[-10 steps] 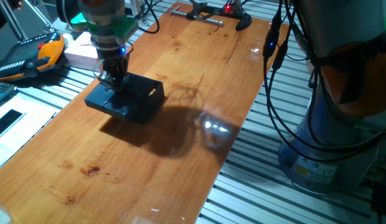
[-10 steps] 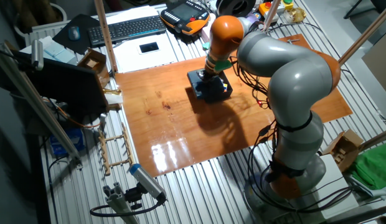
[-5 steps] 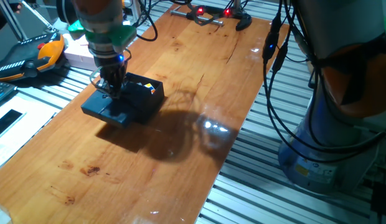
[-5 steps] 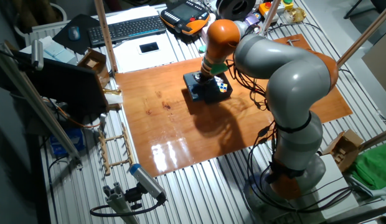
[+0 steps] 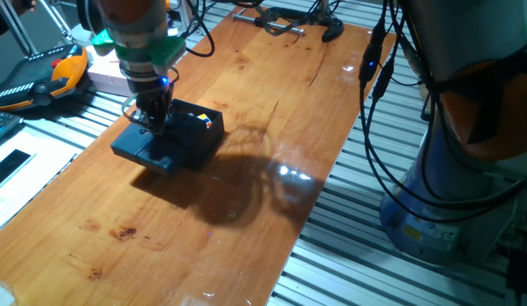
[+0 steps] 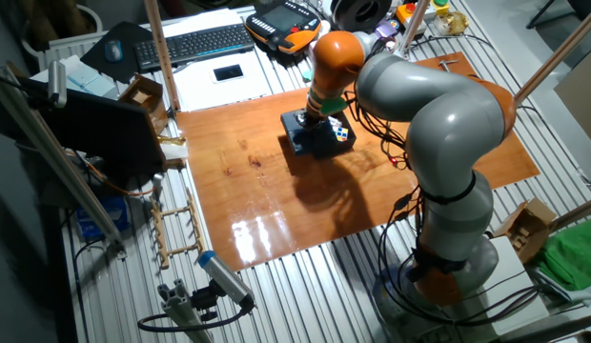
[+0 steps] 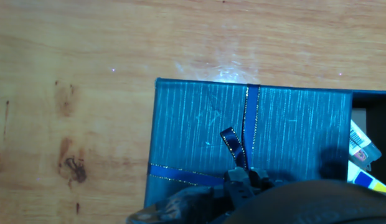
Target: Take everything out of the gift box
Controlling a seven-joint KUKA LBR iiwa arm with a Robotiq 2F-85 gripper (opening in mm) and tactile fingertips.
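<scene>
One gripper sits low over the lid, right at its ribbon bow; you can't tell from these views whether its fingers pinch the bow or merely touch it. Your lid lies shifted off the gift box, baring the box's far edge. There the multicoloured cube shows, just beyond the lid on the side away from your gripper.

The gripper stood low over the lid, which sat shifted off the gift box. A sliver of the multicoloured puzzle cube showed at the box's uncovered edge on the wooden table.
</scene>
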